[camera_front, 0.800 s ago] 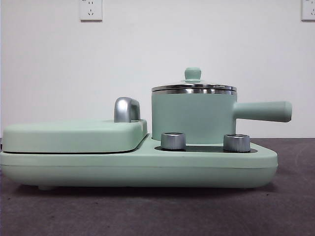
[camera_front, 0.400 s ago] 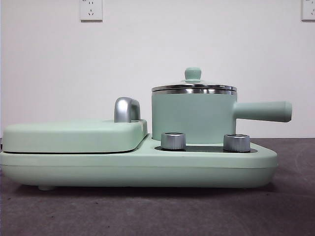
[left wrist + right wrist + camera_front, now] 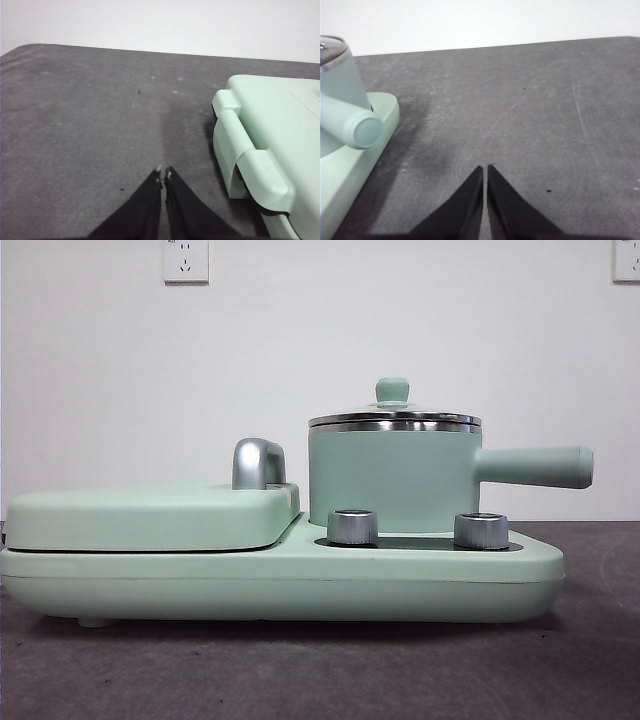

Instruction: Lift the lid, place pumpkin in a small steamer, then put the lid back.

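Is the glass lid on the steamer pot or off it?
On. The lid sits level on the small steamer, steel rims meeting.

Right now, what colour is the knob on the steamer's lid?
Mint green, matching the small steamer; the lid and its knob show best in the front view.

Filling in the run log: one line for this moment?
lid: on small steamer | pumpkin: unseen | left gripper: shut, empty | right gripper: shut, empty
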`<state>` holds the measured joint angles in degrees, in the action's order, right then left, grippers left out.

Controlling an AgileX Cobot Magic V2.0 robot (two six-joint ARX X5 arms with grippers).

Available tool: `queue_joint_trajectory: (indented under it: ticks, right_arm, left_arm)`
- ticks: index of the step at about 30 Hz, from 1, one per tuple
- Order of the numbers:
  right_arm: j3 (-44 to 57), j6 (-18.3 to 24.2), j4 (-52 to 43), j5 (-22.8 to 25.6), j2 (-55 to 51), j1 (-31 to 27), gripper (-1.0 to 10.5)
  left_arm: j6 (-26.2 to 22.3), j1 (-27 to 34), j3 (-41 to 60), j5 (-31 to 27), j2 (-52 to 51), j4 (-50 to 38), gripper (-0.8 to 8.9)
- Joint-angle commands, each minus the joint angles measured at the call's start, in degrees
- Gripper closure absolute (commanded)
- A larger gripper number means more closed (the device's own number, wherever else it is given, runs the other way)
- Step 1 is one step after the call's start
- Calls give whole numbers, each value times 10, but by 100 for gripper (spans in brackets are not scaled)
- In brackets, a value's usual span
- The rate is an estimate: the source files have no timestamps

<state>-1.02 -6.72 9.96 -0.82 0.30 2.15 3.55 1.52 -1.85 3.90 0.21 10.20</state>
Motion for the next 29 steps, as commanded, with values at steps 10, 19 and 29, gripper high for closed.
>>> queue_joint_trajectory:
  ticks: [10,19,29]
  right_arm:
    - [3,27,-10,3,-1,1,936]
    - [3,27,-10,3,-1,1,936]
    - [3,27,-10,3,-1,1,936]
  left_arm:
    - [-10,1,11,-1,0,5,794]
    - [-10,1,11,-1,0,5,794]
    - [-10,1,11,-1,0,5,794]
